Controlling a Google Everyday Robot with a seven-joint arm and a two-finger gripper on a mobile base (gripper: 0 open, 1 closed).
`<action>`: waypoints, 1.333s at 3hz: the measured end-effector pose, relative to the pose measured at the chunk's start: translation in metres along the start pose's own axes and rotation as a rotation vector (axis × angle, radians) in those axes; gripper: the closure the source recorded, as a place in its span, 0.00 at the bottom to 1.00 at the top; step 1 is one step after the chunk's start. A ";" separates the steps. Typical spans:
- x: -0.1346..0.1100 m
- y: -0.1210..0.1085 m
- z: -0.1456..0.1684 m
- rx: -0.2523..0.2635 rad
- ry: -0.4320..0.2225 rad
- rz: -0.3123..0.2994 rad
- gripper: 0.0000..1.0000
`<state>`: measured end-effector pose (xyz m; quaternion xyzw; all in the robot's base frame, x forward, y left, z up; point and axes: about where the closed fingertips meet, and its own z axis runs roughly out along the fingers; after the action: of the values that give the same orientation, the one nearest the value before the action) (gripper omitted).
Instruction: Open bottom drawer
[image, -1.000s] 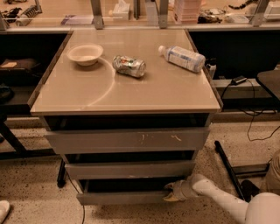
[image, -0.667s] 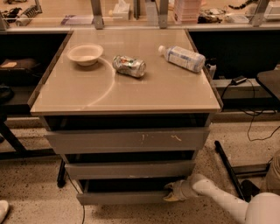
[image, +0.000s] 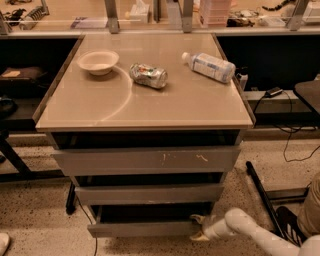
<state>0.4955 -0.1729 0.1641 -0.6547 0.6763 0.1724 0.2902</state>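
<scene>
Camera view looks down on a tan counter (image: 190, 107) over three grey drawers; the bottom drawer (image: 142, 229) is the narrowest one, lowest in the stack near the floor, plain face, dark gap above it; the gripper (image: 199, 228) sits right at that face's right end on a white arm (image: 250, 235); it's a bit over half open, and hasn't got hold of anything; up top are a white bowl (image: 98, 61), a crushed can (image: 148, 75) and a lying bottle (image: 209, 66); its label print isn't readable, same for the can.
</scene>
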 end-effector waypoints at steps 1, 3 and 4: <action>0.004 0.012 -0.008 -0.005 0.000 -0.013 0.63; 0.011 0.055 -0.023 -0.007 -0.004 -0.014 0.98; 0.011 0.055 -0.023 -0.007 -0.004 -0.014 0.75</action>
<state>0.4377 -0.1912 0.1668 -0.6601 0.6706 0.1740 0.2903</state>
